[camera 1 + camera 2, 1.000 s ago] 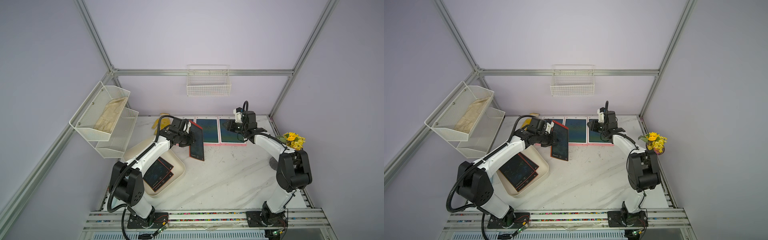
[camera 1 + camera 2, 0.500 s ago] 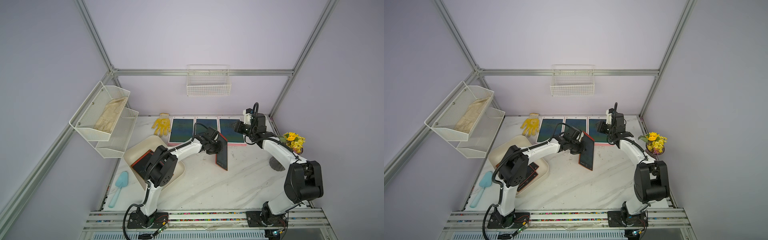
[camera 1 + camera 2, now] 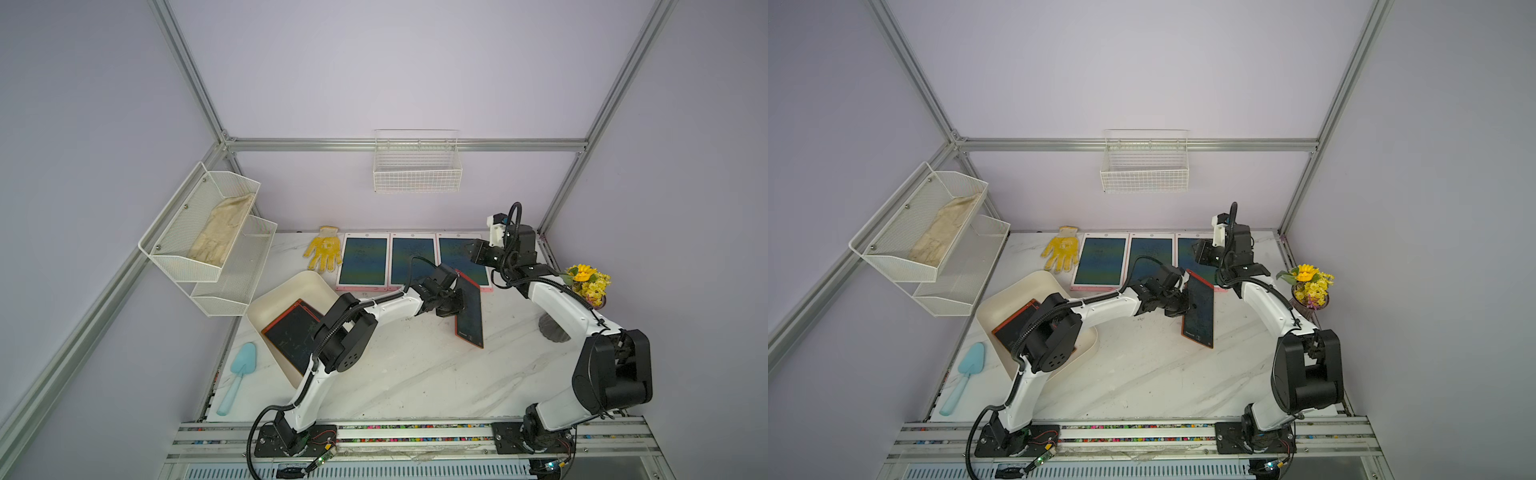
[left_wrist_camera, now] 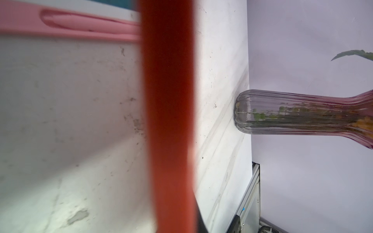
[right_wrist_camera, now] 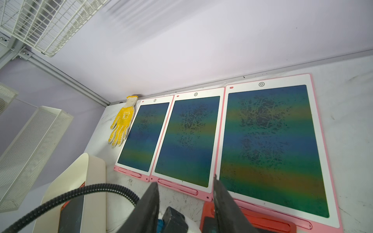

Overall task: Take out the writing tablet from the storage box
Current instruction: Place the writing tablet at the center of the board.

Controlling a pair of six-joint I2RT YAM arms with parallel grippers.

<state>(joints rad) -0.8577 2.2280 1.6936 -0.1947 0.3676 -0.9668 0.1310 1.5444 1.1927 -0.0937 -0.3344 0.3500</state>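
Right wrist view is showing right gripper [image 5: 184, 179] parted (dark, wedge-shaped); left gripper [image 3: 456, 302] is clamping a flat red-rimmed writing tablet [image 3: 471, 322], three o'clock from the smooth cream storage box [image 3: 297, 277].

The left arm [image 3: 390, 305] stretches low across the counter [image 3: 415, 374], the left pincer [image 3: 455, 301] clamped on the writing tablet [image 3: 469, 322], held on edge. The right arm [image 3: 557, 303] reaches toward the counter's back, the right pincer [image 5: 185, 198] parted and empty.

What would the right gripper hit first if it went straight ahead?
Most likely the middle pink tablet: the right gripper frames its near end between open fingers. Depth is unclear, so it could be the tablet beside it instead.
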